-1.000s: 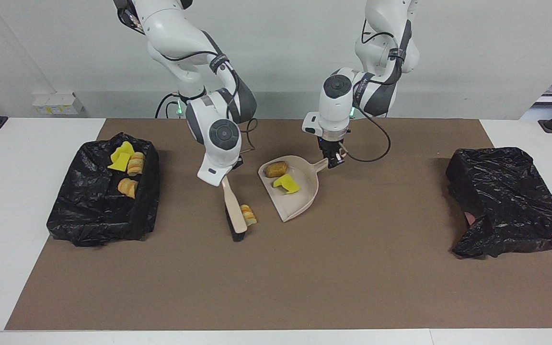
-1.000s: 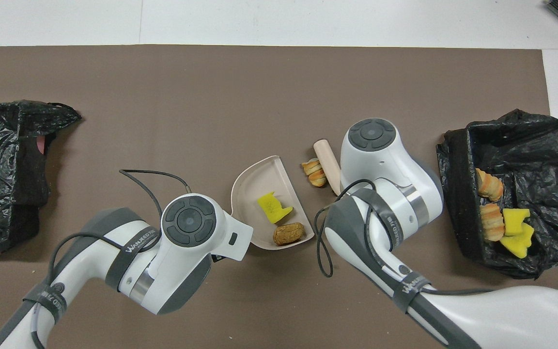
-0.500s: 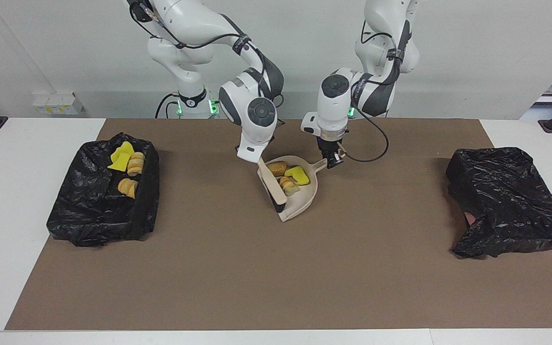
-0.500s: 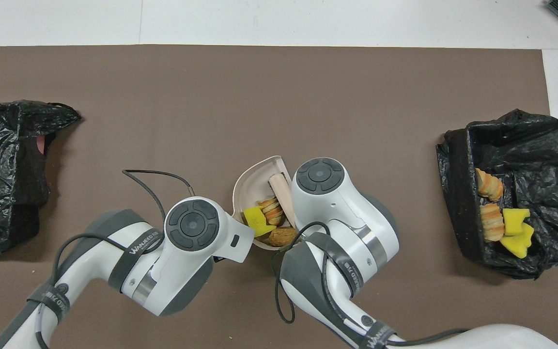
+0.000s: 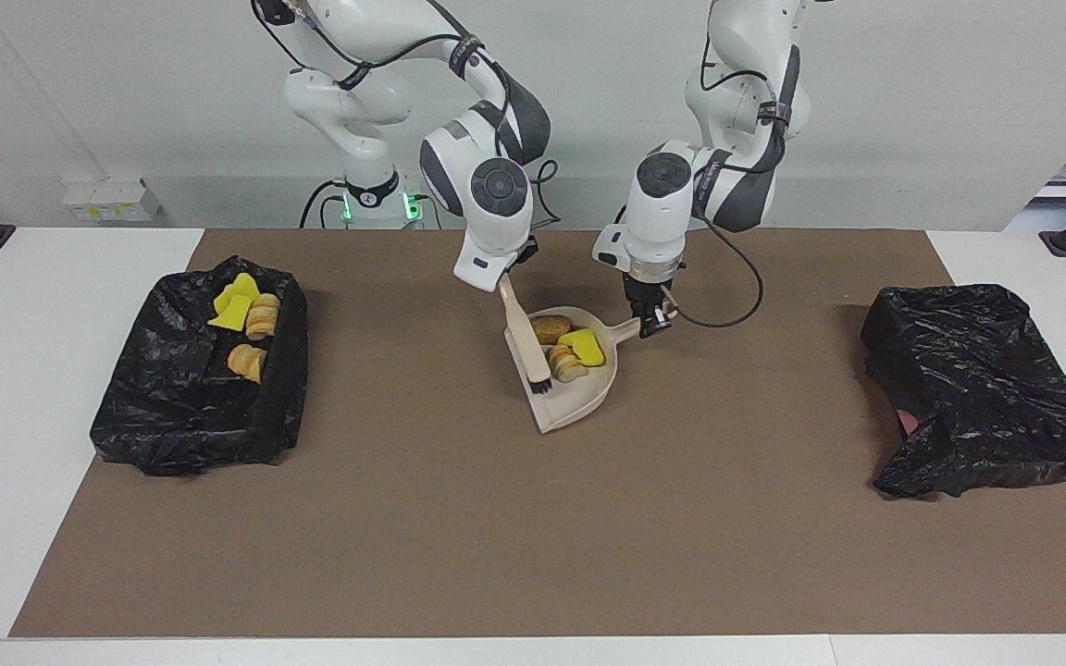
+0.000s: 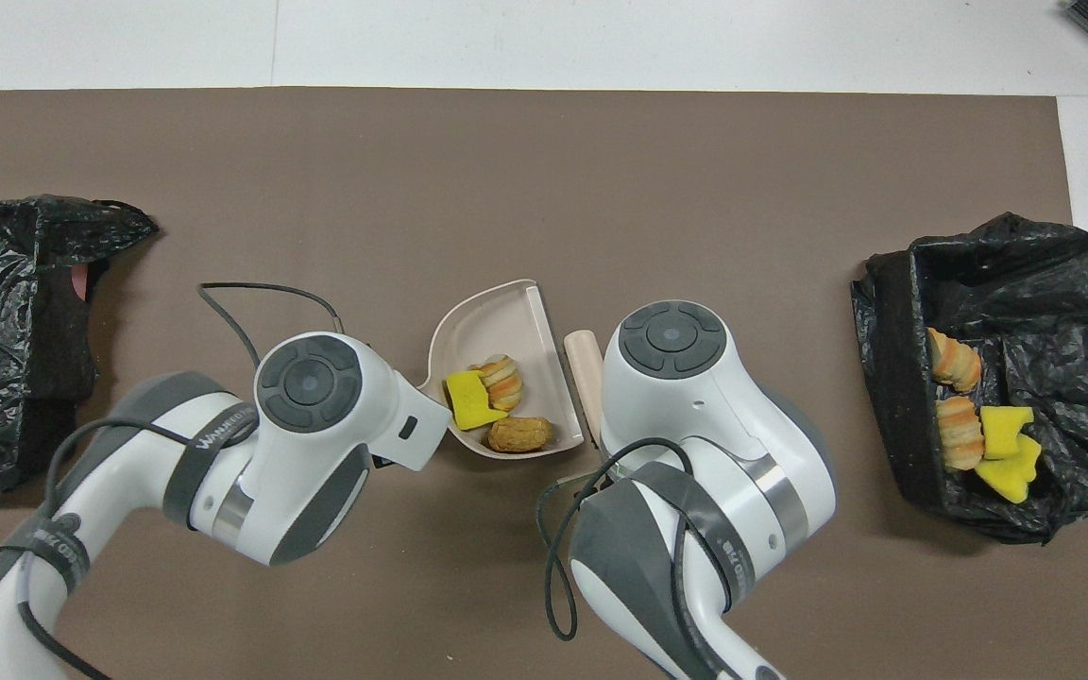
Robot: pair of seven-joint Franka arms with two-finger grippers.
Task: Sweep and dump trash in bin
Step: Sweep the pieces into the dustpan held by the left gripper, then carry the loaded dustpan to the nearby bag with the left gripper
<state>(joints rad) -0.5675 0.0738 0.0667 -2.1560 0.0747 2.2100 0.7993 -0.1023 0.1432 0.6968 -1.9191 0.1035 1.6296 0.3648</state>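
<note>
The beige dustpan [image 5: 579, 398] sits on the brown mat at the table's middle. It holds three pieces of trash: a brown lump [image 5: 551, 328], a yellow foam wedge [image 5: 586, 347] and a striped pastry lump [image 5: 565, 363]. They also show in the overhead view [image 6: 501, 382]. My left gripper [image 5: 651, 322] is shut on the dustpan's handle. My right gripper [image 5: 502, 277] is shut on the beige brush [image 5: 522, 338], whose dark bristles stand at the pan's rim on the right arm's side. The black-lined bin [image 5: 172, 416] at the right arm's end holds several more scraps [image 5: 246, 310].
A second crumpled black bag [image 5: 977, 388] lies at the left arm's end of the table, also in the overhead view [image 6: 6, 331]. The brown mat [image 5: 533, 536] covers most of the white table. In the overhead view both wrists hide the grippers.
My right gripper swept the striped lump across the mat into the dustpan with the brush. The brush then drew back to the pan's rim, and the pan shifted slightly toward the left arm's end.
</note>
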